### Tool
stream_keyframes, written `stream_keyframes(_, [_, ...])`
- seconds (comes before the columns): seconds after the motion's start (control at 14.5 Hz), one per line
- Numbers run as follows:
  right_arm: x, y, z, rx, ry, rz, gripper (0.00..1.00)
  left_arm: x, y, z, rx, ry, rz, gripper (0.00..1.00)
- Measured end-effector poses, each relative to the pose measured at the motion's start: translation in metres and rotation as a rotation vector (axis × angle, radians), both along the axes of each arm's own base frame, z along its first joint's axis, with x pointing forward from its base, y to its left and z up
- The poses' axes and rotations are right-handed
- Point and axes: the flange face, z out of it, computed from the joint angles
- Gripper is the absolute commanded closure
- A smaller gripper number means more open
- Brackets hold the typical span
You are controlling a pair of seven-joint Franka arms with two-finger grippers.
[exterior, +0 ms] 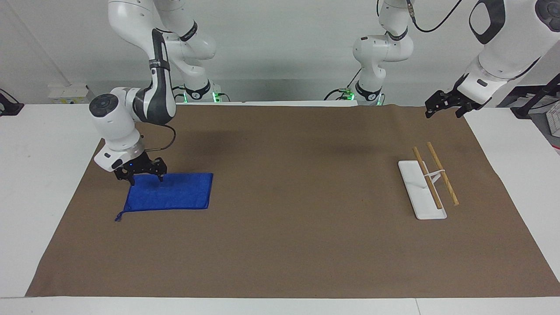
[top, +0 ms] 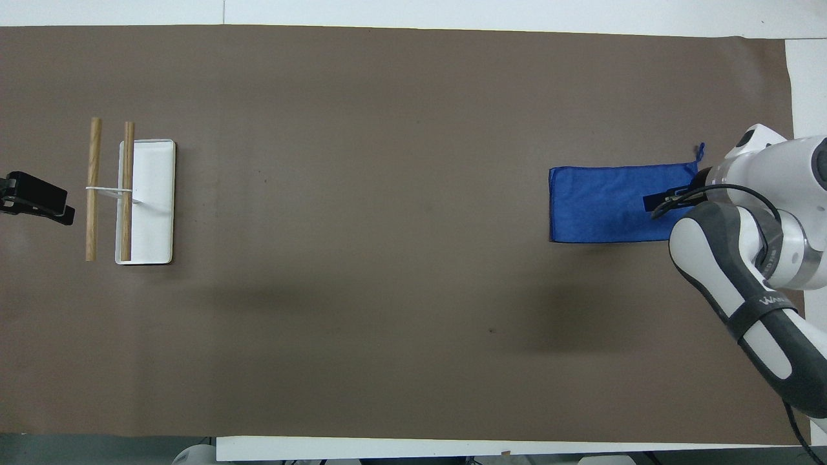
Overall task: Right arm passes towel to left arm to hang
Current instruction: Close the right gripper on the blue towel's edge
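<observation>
The blue towel (exterior: 175,192) (top: 601,205) lies flat on the brown mat at the right arm's end of the table, its loop thread (exterior: 118,217) at the corner farthest from the robots. My right gripper (exterior: 145,180) (top: 658,205) is open and points down, low over the middle of the towel's width, at the end toward the right arm. Whether its fingertips touch the cloth I cannot tell. My left gripper (exterior: 442,112) (top: 37,201) waits open in the air over the middle of the mat's edge at the left arm's end, with nothing in it.
A rack with a white base (exterior: 413,181) (top: 155,194) and two raised wooden bars (exterior: 442,173) (top: 94,187) stands at the left arm's end of the mat. The brown mat (exterior: 297,218) covers most of the white table.
</observation>
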Motion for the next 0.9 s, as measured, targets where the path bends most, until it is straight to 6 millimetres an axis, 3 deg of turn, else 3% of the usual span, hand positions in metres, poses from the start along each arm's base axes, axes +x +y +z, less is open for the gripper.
stream_keyframes(0.34, [0.003,-0.004,-0.029,0.034,0.007,-0.037,0.04,0.000,0.000,0.000,0.000,0.000,0.000,0.00])
stream_keyframes(0.76, [0.002,-0.004,-0.045,0.041,0.034,0.012,0.07,0.000,0.000,0.000,0.000,0.000,0.000,0.00])
stream_keyframes(0.9, [0.002,-0.004,-0.046,0.041,0.037,0.013,0.17,0.000,0.000,0.000,0.000,0.000,0.000,0.00])
